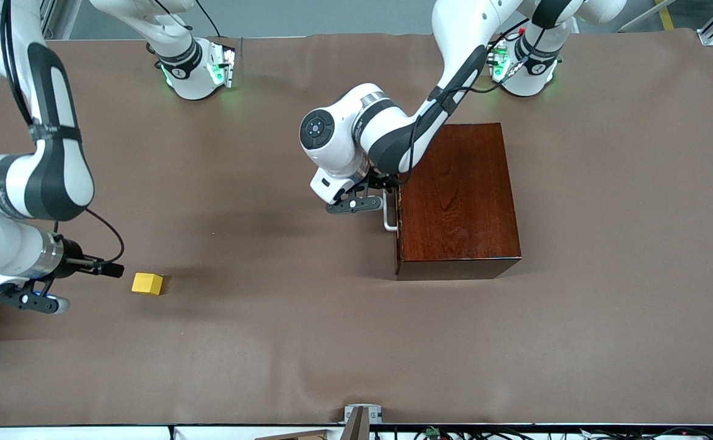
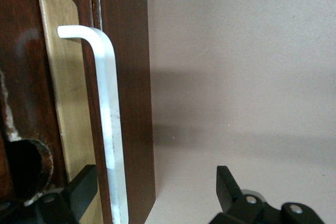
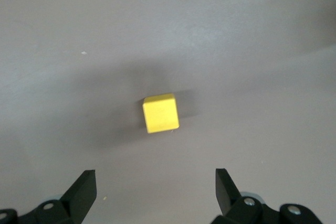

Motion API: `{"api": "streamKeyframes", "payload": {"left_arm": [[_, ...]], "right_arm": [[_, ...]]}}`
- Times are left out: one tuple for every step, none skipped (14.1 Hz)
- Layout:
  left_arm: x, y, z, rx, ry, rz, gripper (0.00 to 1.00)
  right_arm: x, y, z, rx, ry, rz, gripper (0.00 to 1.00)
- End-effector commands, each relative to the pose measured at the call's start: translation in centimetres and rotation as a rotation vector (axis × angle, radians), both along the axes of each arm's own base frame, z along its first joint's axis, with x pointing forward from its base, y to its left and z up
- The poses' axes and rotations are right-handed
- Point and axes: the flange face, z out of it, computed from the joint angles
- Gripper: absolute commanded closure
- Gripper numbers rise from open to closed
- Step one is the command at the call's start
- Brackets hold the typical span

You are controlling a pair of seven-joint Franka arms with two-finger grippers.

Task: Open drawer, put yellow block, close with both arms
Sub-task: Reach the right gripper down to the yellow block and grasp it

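the small bright yellow block sits on the brown counter, near the right end effector, which is wide open. the left end effector is wide open around the white bar handle of the shut dark wooden drawer.

Yellow block — bright yellow; drawer — dark reddish, white handle.

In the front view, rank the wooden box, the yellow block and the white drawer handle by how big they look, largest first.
1. Wooden box, by far the largest.
2. Yellow block.
3. White handle, though the left tool hides part of it, so its place against the block is unsure.
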Motion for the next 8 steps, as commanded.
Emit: {"api": "streamKeyframes", "payload": {"left_arm": [[0.1,-0.1,-0.9,0.024,-0.006,-0.015,0.0],[0.0,-0.3,-0.8,0.019,-0.008,-0.015,0.0],[0.0,-0.3,-0.8,0.017,-0.01,-0.015,0.0],[0.0,-0.4,-0.8,0.013,-0.013,-0.016,0.0],[0.1,-0.6,-0.6,0.001,-0.022,-0.016,0.0],[0.0,-0.8,-0.3,-0.01,-0.028,-0.015,0.0],[0.1,-0.9,-0.3,-0.016,-0.031,-0.013,0.0],[-0.1,-1.2,-0.1,-0.026,-0.037,-0.008,0.0]], "right_arm": [[0.0,0.3,-2.2,0.004,-0.025,0.011,0.0],[0.0,0.2,-2.7,0.003,-0.042,0.011,0.0],[0.1,-0.2,-3.4,0.003,-0.043,0.006,0.0],[0.5,-0.1,-5.0,0.005,-0.037,0.012,0.0],[0.8,0.1,-6.4,0.007,-0.05,0.027,0.0],[1.2,0.2,-8.0,0.008,-0.064,0.044,0.0],[1.5,0.5,-9.8,0.008,-0.074,0.063,0.0],[1.6,0.4,-11.0,0.007,-0.083,0.08,0.0]]}}
